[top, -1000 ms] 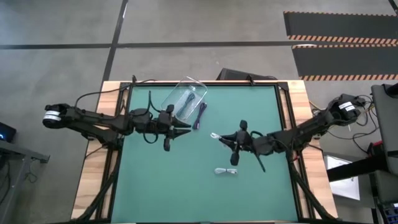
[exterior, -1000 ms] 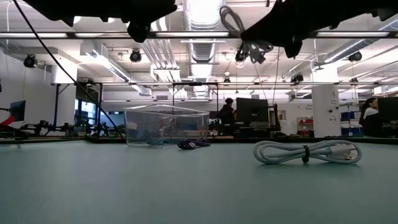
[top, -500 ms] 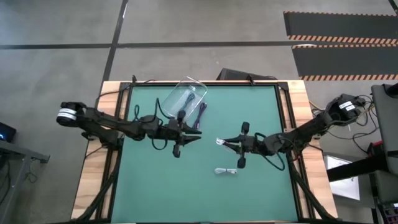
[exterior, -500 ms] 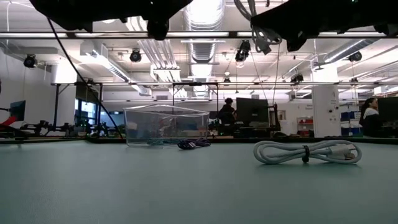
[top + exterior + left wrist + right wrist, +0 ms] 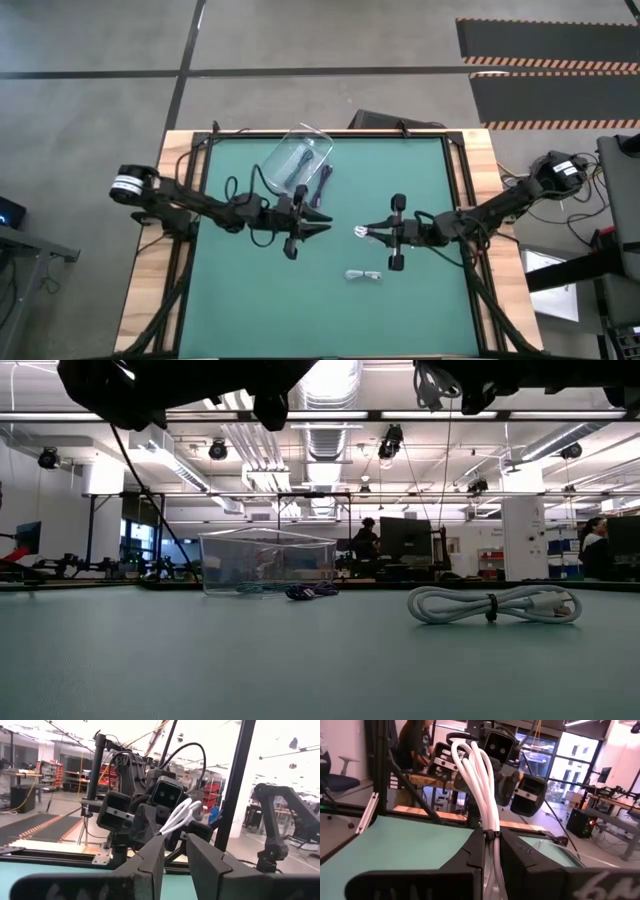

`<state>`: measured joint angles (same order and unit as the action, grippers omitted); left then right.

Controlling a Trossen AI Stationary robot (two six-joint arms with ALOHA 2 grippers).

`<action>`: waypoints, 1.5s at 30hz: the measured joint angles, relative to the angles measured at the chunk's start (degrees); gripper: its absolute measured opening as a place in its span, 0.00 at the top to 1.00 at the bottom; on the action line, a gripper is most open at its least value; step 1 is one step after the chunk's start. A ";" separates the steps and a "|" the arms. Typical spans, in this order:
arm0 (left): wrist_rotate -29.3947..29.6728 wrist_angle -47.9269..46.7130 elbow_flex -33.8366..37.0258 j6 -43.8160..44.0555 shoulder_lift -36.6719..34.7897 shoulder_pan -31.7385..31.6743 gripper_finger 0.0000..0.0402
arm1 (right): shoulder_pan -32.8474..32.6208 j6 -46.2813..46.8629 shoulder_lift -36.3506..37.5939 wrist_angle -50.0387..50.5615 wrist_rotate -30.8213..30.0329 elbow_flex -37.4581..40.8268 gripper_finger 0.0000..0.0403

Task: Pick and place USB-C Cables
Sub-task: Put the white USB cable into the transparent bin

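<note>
Mid-table, pincers (image 5: 325, 228) (image 5: 368, 232) now closer.

A green table (image 5: 300, 300) with pale wooden side edges carries three things directly: a clear plastic box (image 5: 297, 160) at the far left of centre, a dark cable bundle (image 5: 323, 185) just to its right, and a white cable bundle (image 5: 364, 275) lying nearer, right of centre.

On the table (image 5: 420, 310), a box (image 5: 296, 160) lies at the far side, seemingly with one cable (image 5: 303, 163) in it, another cable (image 5: 324, 184) just beside its right, and a third cable (image 5: 365, 275) well nearer.
</note>
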<state>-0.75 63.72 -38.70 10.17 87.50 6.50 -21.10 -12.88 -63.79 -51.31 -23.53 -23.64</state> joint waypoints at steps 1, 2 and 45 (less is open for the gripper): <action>-0.02 0.99 0.02 0.08 0.64 0.00 0.83 | 0.00 -0.18 0.00 0.02 0.00 0.18 0.94; -0.01 2.17 0.02 0.10 1.20 0.00 0.83 | 0.00 -0.23 -0.01 0.03 0.00 0.31 0.94; -1.99 7.74 -18.01 -4.70 20.62 0.39 0.55 | 0.50 7.56 -0.15 -1.88 3.16 0.53 0.94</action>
<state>-2.74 71.46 -56.71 5.48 108.12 6.90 -20.60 -5.32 -63.94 -53.19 -20.36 -23.11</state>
